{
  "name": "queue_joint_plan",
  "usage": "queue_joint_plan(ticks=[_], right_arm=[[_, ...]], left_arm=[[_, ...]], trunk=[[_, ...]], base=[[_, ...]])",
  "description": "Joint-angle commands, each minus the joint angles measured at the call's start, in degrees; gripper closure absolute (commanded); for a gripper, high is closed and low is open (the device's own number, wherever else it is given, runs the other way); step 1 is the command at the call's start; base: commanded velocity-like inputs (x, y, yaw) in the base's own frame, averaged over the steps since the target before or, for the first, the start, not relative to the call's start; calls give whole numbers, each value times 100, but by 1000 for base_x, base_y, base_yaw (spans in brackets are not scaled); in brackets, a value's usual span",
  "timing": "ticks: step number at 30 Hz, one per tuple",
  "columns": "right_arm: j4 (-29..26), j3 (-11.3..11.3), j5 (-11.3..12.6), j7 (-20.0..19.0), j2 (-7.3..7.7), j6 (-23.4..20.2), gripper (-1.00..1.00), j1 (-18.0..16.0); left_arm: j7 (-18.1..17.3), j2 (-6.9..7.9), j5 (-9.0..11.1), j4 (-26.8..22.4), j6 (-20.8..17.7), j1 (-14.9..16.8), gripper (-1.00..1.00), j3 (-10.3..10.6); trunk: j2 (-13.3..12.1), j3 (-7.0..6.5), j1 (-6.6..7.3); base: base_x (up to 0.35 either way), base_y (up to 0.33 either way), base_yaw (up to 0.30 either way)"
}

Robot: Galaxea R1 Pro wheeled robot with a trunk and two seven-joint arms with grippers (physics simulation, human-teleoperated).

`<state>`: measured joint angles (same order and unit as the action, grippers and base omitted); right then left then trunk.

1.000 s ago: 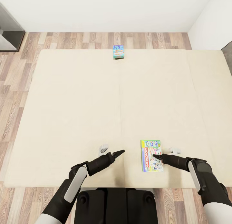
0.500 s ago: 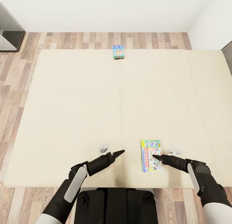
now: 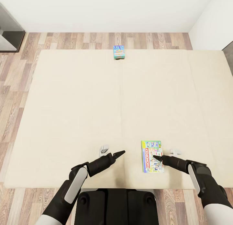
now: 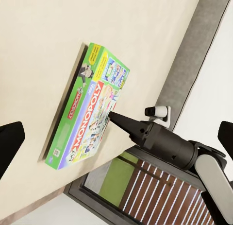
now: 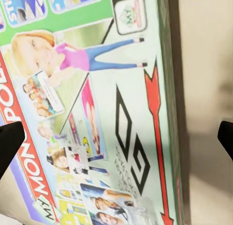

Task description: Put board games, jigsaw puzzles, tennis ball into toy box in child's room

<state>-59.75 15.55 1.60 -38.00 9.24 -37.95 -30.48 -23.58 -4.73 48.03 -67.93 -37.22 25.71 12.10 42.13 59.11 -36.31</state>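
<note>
Right arm slightly lower; right gripper (image 3: 155, 157) spread over "MY MONOPOLY" board game (image 3: 152, 156), left gripper (image 3: 121, 152) likewise spread.

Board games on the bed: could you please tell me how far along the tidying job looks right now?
Nothing looks done yet: both board games lie on the bed. In hand: the right gripper hovers over the Monopoly box, fingers spread, not gripping. The left gripper is idle beside it. Left: that box, the blue game box at the far edge, and the table's toys.
</note>
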Motion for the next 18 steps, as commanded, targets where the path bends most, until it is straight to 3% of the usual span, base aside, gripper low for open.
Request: queue_joint_plan(ticks=[1,18], right_arm=[[-2,10,18,-15,-1,-38,-100,-2],[6,10,24,-15,-1,-14,-100,-3]], left_arm=[[3,-2,31,-1,-40,0,-100,-6],[3,-2,31,-1,-40,1,-100,-6]], trunk=[[4,3,-1],[4,3,-1]], base=[[0,0,0],[0,0,0]])
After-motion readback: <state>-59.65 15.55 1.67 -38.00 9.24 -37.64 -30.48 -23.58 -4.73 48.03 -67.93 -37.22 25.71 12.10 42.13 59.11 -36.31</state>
